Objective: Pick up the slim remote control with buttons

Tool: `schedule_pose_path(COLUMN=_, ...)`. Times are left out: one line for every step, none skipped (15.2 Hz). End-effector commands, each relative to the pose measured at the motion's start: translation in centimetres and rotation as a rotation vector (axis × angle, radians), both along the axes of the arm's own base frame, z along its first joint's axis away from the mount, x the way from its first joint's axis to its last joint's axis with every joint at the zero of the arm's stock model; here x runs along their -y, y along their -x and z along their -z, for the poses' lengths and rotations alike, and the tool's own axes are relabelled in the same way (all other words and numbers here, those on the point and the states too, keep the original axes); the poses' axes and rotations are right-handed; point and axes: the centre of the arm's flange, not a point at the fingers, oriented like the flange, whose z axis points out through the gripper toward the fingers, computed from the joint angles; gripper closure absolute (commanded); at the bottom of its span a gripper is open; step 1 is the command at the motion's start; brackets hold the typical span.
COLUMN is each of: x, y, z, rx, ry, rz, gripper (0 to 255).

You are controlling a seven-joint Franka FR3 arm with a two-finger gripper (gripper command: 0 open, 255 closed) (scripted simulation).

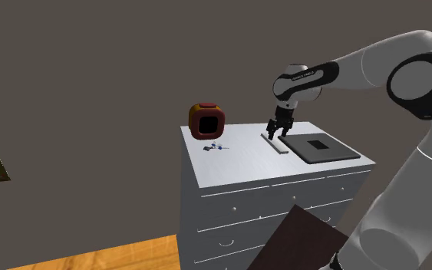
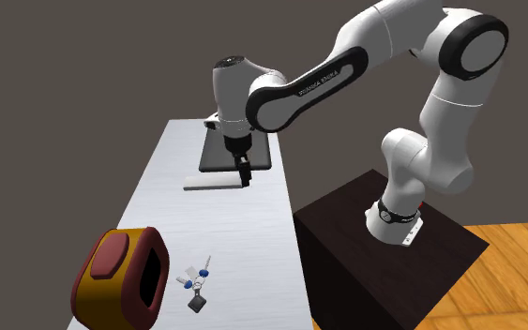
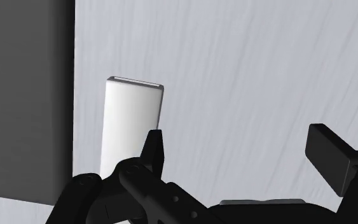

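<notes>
Spread gripper (image 3: 238,151) over half-hidden remote (image 3: 131,118)

- We take this for a room in a home: a white chest of drawers (image 1: 260,211) with small knobs before a plain dark wall (image 1: 91,54)
- We see a wooden floor (image 1: 114,257)
- We find keys (image 2: 196,281) on the chest's top
</notes>
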Motion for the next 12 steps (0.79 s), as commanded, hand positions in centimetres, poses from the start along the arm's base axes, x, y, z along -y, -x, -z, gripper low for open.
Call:
schedule_pose_path(x=1.8, y=-1.2, z=1.0, rx=0.004, ry=0.008, rz=0.009, gripper=0)
schedule_pose_path(x=2.9, y=-1.7, z=1.5, rx=0.006, ry=0.012, rz=0.014, gripper=0)
schedule_pose_path(x=3.9, y=-2.1, z=2.0, rx=0.008, ry=0.015, rz=0.018, gripper=0)
schedule_pose_path(x=5.0, y=-2.6, z=2.5, rx=0.010, ry=0.019, rz=0.023, gripper=0)
schedule_pose_path(x=6.1, y=-3.0, z=3.0, rx=0.012, ry=0.023, rz=0.028, gripper=0)
schedule_pose_path(x=7.1, y=-3.5, z=3.5, rx=0.014, ry=0.026, rz=0.033, gripper=0)
schedule_pose_path(x=8.2, y=-3.9, z=3.9, rx=0.016, ry=0.030, rz=0.038, gripper=0)
schedule_pose_path(x=9.3, y=-4.4, z=4.4, rx=0.018, ry=0.034, rz=0.042, gripper=0)
schedule_pose_path(x=10.4, y=-4.8, z=4.9, rx=0.019, ry=0.037, rz=0.047, gripper=0)
schedule_pose_path(x=11.5, y=-5.2, z=5.4, rx=0.021, ry=0.041, rz=0.052, gripper=0)
schedule_pose_path(x=11.8, y=-5.3, z=5.5, rx=0.022, ry=0.042, rz=0.053, gripper=0)
schedule_pose_path(x=11.8, y=-5.3, z=6.0, rx=0.022, ry=0.042, rz=0.053, gripper=0)
